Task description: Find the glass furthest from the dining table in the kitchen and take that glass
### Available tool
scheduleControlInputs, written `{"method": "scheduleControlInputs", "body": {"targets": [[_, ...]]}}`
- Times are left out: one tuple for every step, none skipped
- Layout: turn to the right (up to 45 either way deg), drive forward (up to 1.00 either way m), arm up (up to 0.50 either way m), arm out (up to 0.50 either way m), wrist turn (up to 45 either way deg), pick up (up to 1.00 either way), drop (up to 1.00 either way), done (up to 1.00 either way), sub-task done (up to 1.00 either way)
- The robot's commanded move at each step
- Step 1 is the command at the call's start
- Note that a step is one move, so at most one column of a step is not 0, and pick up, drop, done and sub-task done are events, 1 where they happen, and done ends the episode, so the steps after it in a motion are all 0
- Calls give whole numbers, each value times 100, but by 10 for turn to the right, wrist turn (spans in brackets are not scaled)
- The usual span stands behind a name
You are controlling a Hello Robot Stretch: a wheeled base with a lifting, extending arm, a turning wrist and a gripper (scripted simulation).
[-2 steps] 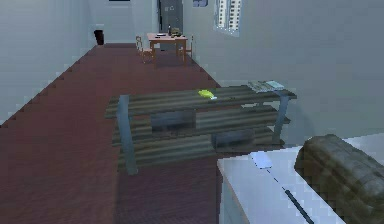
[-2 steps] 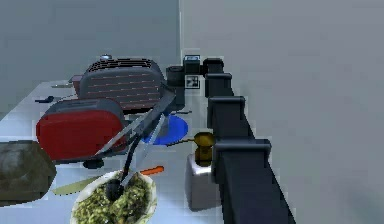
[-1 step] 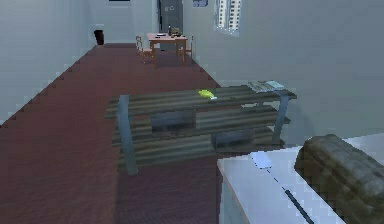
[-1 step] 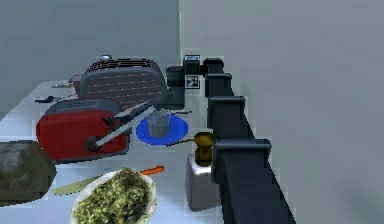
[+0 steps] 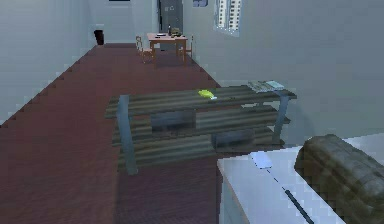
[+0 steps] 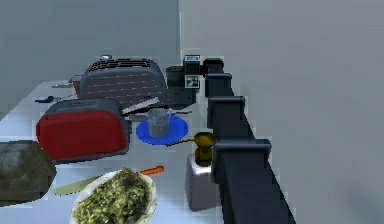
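Fingers: thin and dark, reaching over the counter [image 6: 22, 122]; how wide they stand, cannot tell.
Gripper [image 6: 150, 101]: at the arm's far end, with things standing on the counter behind it; whether it holds anything, cannot tell.
Glass [image 6: 157, 122]: grey, upright on a blue plate [image 6: 177, 133], near the gripper; touching or apart, cannot tell.
Arm [image 6: 236, 150]: dark bar along the counter's wall-side edge.
Around: grey toaster [image 6: 120, 78], red toaster [image 6: 85, 132], shaker [image 6: 203, 178] just beside the arm, salad plate [image 6: 115, 198], loaf [image 6: 20, 170].
Ahead: long wooden table [image 5: 190, 103] bearing a small green thing [image 5: 207, 95]; far table [image 5: 166, 41] with chairs at the room's end.
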Motion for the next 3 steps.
{"method": "scheduleControlInputs", "body": {"targets": [[0, 0, 0, 0, 180, 0, 0, 0, 0], [0, 0, -16, 0, 0, 0, 0, 0, 0], [0, 0, 0, 0, 0, 100, 0, 0, 0]]}}
